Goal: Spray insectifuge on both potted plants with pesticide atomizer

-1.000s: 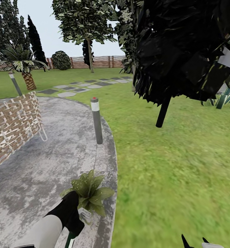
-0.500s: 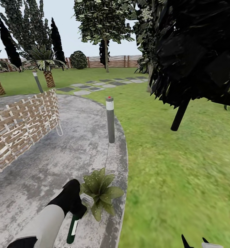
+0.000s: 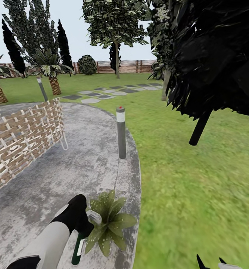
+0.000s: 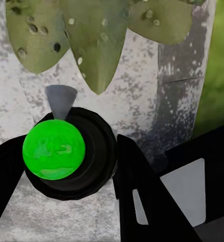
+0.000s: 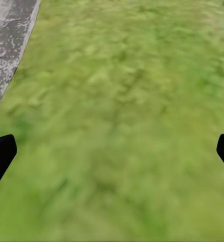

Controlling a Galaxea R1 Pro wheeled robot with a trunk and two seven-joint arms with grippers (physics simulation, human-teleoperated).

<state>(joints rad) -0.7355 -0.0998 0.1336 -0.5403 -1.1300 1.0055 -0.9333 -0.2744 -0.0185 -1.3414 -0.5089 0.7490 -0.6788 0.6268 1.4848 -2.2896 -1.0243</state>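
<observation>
With the left gripper (image 3: 80,224) clamped on the pesticide atomizer (image 3: 79,248) and its nozzle right against the potted plant (image 3: 108,221) at about six o'clock on the patio (image 3: 46,179), spray may miss the far leaves, while the right gripper (image 3: 210,262) hangs wide apart over lawn (image 3: 199,186).

A garden is lying open around us: lawn (image 3: 199,194) spreading wide, stepping stones (image 3: 102,93) trailing off, trees standing before a slatted wooden fence (image 3: 128,66), a bollard lamp (image 3: 121,132) edging the patio (image 3: 64,172).

potted plant (image 3: 107,220) on patio (image 3: 46,186) edge, bollard (image 3: 121,132) behind
</observation>
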